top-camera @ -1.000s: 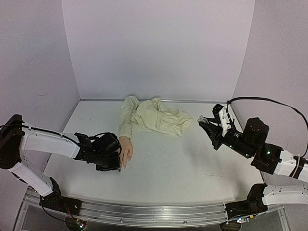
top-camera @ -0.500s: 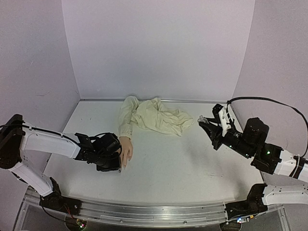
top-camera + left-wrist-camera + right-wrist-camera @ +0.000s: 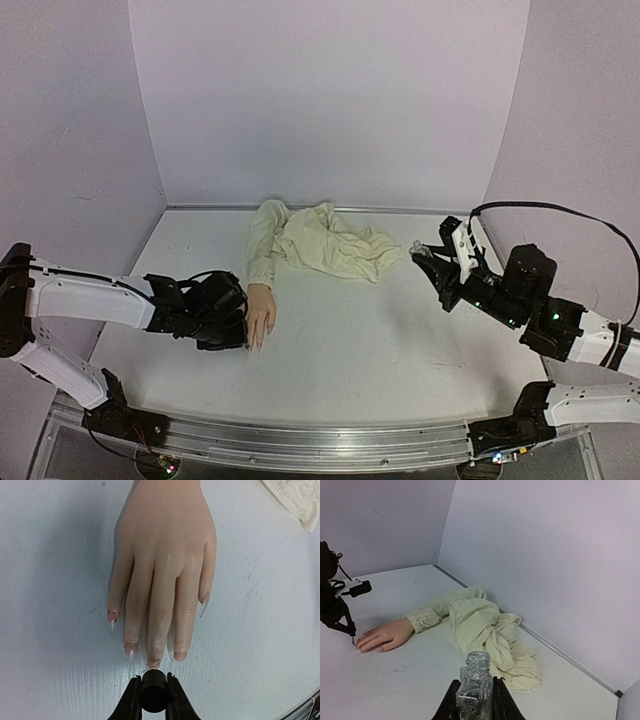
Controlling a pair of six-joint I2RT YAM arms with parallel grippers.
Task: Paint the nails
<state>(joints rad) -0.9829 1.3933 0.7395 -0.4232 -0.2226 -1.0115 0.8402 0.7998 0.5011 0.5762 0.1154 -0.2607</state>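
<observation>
Top external: white table [image 3: 380, 350] with pale walls on three sides, my two arms reaching in from the near edge. Biggest loose item is the cream fabric sleeve [image 3: 320, 242], bunched up toward the back wall, its cuff running forward to the mannequin hand [image 3: 261, 312]. That hand lies palm down, left of centre, fingers pointing at the near edge. My left gripper [image 3: 238, 332] sits just beside it, over the fingertips; my right gripper [image 3: 428, 256] is well apart on the right side, raised off the table and facing the sleeve. Right wrist view: right jaws clamped on a small clear glass bottle [image 3: 476, 682], upright, neck up, body pinched between both fingers. Left wrist view: left jaws pressed together on a round black brush cap [image 3: 153, 694], gripped on both sides. The cap sits just off the tip of the middle finger, in line with it. Bristles are hidden under the cap from this angle; the right wrist view shows a thin stem [image 3: 353, 639] dropping from the left gripper to the fingertips, but I can't tell whether it touches. The nails [image 3: 153, 663] are at the near ends of the fingers, long and pale. Some look glossy and there is darker colour near the base of a few; too small to tell which are coated.
</observation>
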